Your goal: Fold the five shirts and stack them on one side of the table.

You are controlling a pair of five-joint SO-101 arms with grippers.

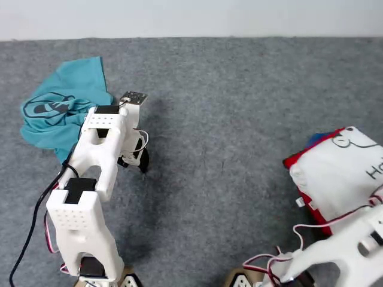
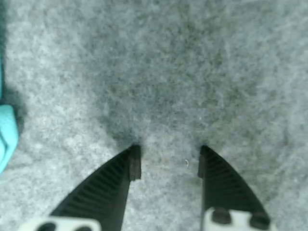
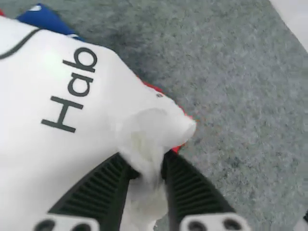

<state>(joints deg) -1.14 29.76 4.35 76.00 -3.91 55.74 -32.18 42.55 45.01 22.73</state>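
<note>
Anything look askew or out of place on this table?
The teal shirt lies crumpled, far from the others. The white shirt sits skewed over a red shirt, and the right tool pinches its bunched edge.

Grey, felt-like surface point(image 1: 239, 149) spread across nearly the whole high view. Short fuzzy nap, mottled in lighter and darker grey, with faint creases near the middle. Same coarse fibre texture up close in both wrist views. Bounded at the far edge by a plain white band point(image 1: 191, 18), straight, running the full width; wall or board, hard to tell which.
</note>
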